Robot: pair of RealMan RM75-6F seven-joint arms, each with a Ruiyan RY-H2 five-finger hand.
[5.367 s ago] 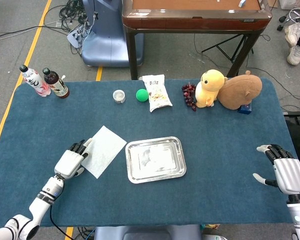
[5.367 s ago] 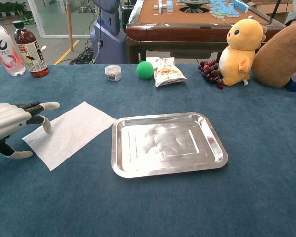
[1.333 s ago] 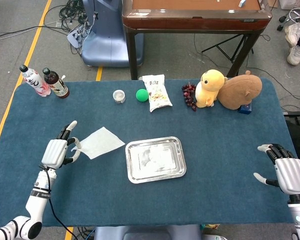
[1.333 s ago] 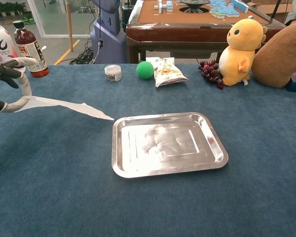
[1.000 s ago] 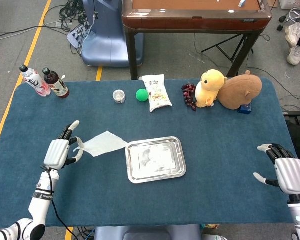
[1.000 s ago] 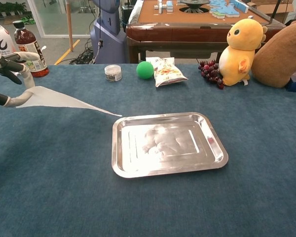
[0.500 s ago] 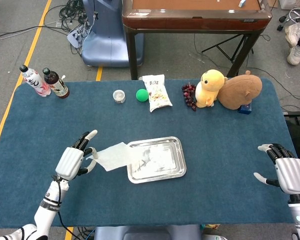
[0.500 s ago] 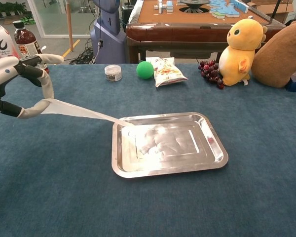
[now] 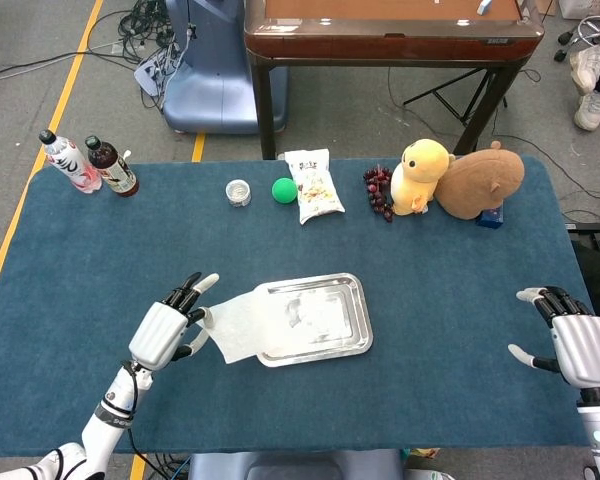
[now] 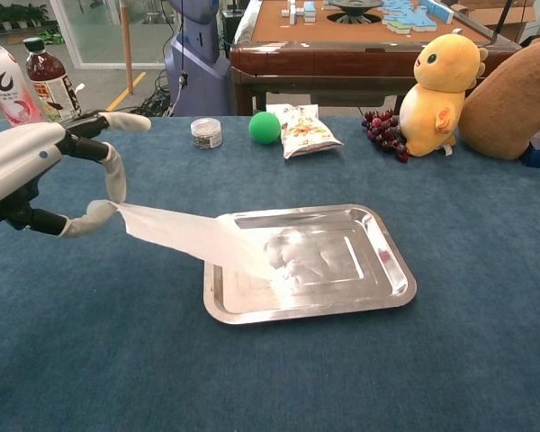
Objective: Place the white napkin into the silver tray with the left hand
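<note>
the blue counter (image 9: 450, 300) is carrying the silver tray (image 10: 391, 270). the white napkin (image 10: 193, 236) is draping over the tray's left rim, pinched by the left hand (image 10: 31, 171) fingers (image 10: 103, 211). the right hand (image 9: 577, 345) is resting empty, fingers spread.

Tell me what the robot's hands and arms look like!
Both hands have smooth silver-white shells on the back, black parts where the fingers bend, and pale rounded fingertips. The left hand sits on a slim white arm with black rings and a thin black cable beside it. The right hand looks the same, with a white wrist below.
</note>
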